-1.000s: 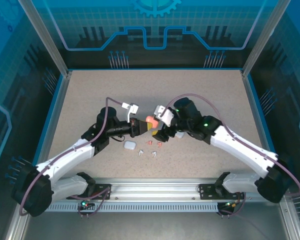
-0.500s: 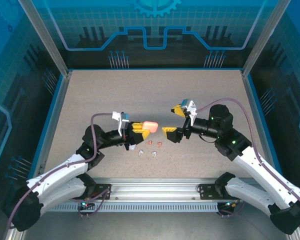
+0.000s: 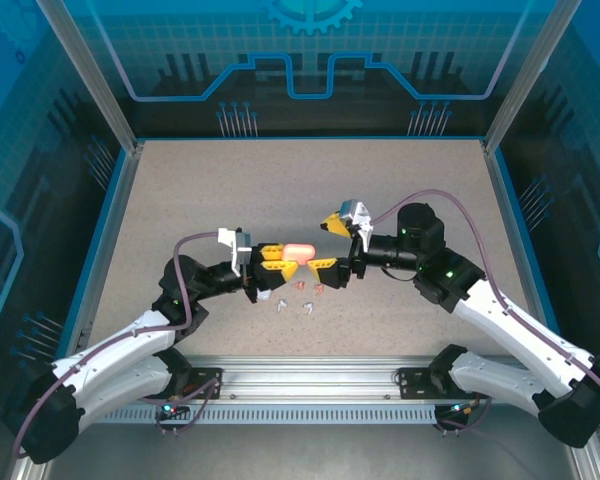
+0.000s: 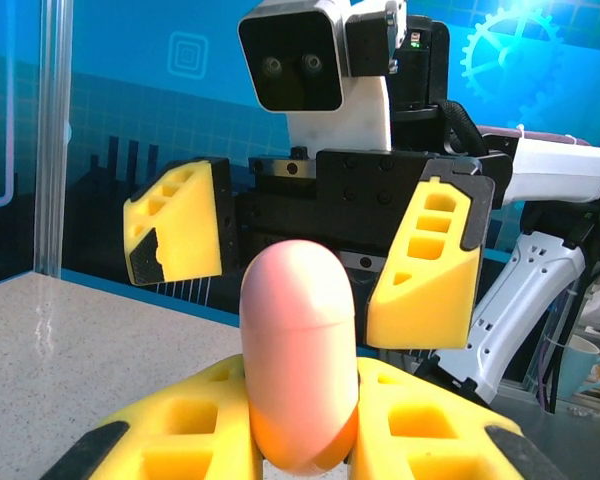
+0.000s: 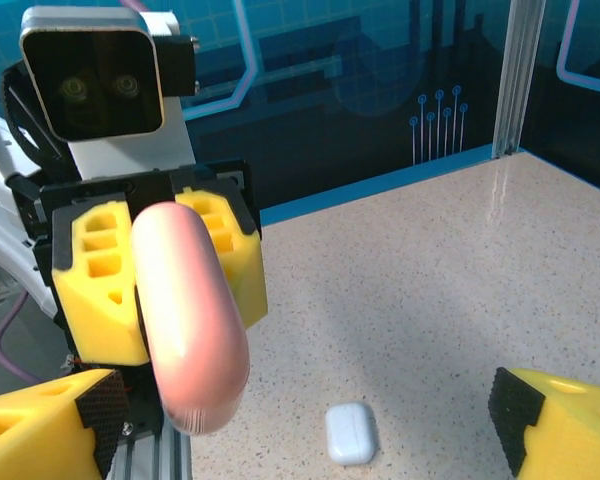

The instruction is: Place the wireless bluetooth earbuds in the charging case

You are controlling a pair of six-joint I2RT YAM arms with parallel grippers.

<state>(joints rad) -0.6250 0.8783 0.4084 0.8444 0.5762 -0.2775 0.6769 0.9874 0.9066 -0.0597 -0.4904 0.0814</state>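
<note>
Tiny white and salmon-red stemmed earbuds [image 3: 302, 287] lie loose on the speckled grey tabletop [image 3: 400, 190], just below a closed salmon-pink rounded charging case [image 3: 298, 250] held aloft, clamped in the left gripper [image 3: 286, 258]. The right gripper [image 3: 329, 246], jaws spread wide, has closed in over the last half second and now faces the case end-on. This is probably preparation for opening the lid; no earbud is inserted yet.

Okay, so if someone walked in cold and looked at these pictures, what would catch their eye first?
The salmon-pink charging case stands out first, clamped in the left gripper above the middle of the table. Directly opposite it is the right gripper, its yellow fingers spread wide open. Beneath them, tiny earbuds lie scattered on the speckled surface, and a closed white case lies there too.
</note>
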